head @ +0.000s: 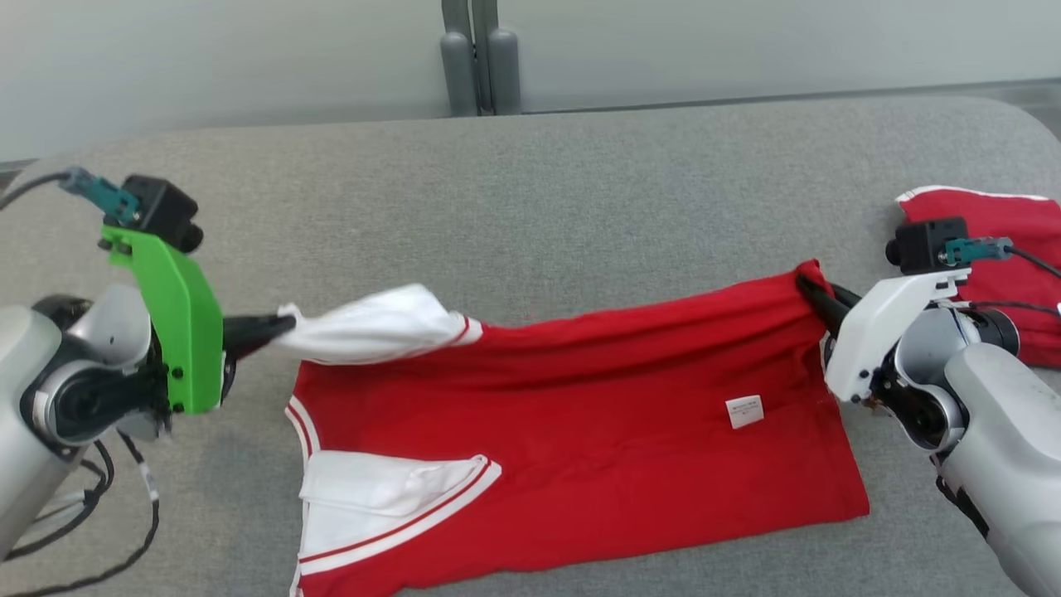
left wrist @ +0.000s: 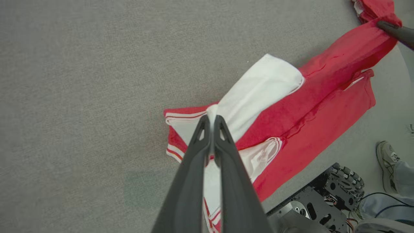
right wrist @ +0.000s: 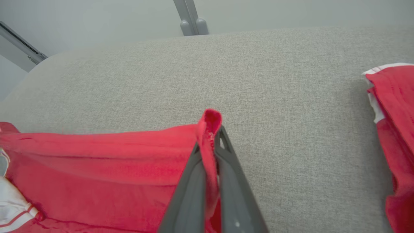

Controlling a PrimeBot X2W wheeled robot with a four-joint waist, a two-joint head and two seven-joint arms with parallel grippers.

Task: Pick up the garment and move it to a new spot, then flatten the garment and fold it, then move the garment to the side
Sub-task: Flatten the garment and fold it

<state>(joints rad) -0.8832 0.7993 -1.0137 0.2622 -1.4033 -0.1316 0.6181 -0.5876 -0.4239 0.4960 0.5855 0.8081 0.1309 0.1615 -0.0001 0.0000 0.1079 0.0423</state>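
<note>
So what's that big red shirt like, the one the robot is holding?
The red shirt is soft knit cloth with a small white tag. It lies mostly spread on the grey padded table, its far edge lifted. One white sleeve with red stripes lies flat. The left fingers pinch the other sleeve, and the right fingers pinch the hem corner, with that edge stretched between them.
</note>
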